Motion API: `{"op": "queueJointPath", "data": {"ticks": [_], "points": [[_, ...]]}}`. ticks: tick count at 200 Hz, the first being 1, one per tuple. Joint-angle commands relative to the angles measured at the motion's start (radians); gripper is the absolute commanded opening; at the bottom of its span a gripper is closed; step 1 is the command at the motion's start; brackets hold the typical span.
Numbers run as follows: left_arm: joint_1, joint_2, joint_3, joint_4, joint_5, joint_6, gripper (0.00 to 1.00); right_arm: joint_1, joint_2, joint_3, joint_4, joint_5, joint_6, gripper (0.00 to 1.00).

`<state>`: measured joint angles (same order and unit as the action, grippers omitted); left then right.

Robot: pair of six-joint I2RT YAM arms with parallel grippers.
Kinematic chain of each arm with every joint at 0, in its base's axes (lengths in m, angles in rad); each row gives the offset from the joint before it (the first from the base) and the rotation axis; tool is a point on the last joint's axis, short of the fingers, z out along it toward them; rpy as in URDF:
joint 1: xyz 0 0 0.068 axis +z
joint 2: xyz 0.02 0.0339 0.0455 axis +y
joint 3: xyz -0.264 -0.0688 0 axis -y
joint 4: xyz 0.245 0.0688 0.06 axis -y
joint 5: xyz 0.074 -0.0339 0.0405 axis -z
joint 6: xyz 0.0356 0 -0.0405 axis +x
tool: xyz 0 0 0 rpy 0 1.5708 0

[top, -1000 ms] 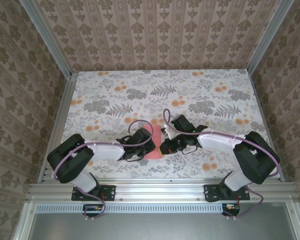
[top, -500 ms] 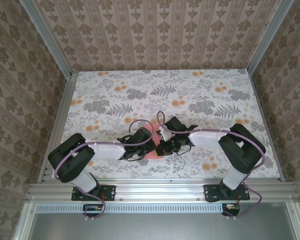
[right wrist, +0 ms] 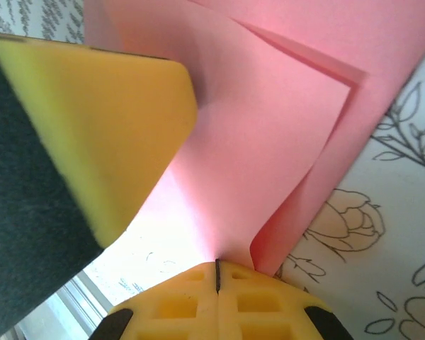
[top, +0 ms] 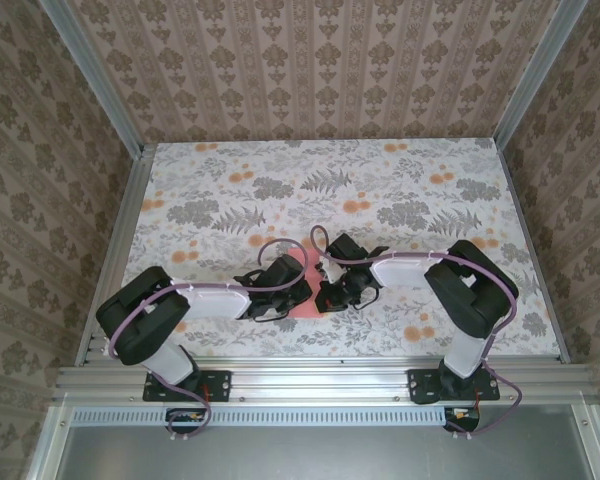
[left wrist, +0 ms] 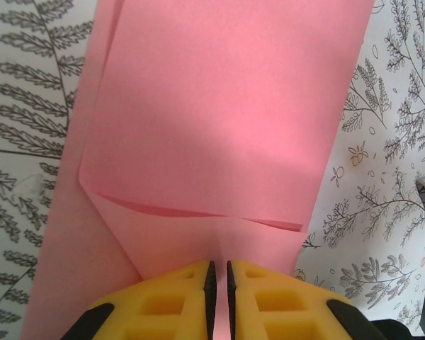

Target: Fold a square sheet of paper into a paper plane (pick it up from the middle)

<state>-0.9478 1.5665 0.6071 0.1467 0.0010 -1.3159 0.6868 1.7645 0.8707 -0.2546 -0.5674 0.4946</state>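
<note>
From above, the folded pink paper lay at the near middle of the table. The left gripper and right gripper were tip to tip over it.

Left wrist: the yellow fingers were slightly open just over the paper.

Right wrist: the fingers were clamped on a raised flap of the paper.
</note>
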Motion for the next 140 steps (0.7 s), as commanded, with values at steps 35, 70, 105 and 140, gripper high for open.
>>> {"op": "queueJointPath", "data": {"ticks": [35,70,105,140], "points": [[0.001,0.034,-0.006,-0.076,0.005,0.018,0.16,-0.018,0.027,-0.008,-0.090,0.068,-0.016,0.04],[0.000,0.038,-0.002,-0.083,0.005,0.019,0.16,-0.020,-0.018,-0.041,-0.097,0.053,-0.004,0.04],[0.001,0.053,0.000,-0.089,0.010,0.016,0.16,-0.023,-0.036,-0.074,-0.072,0.030,0.019,0.06],[0.003,0.062,0.000,-0.086,0.012,0.014,0.16,-0.036,-0.054,-0.084,-0.077,0.025,0.035,0.06]]}}
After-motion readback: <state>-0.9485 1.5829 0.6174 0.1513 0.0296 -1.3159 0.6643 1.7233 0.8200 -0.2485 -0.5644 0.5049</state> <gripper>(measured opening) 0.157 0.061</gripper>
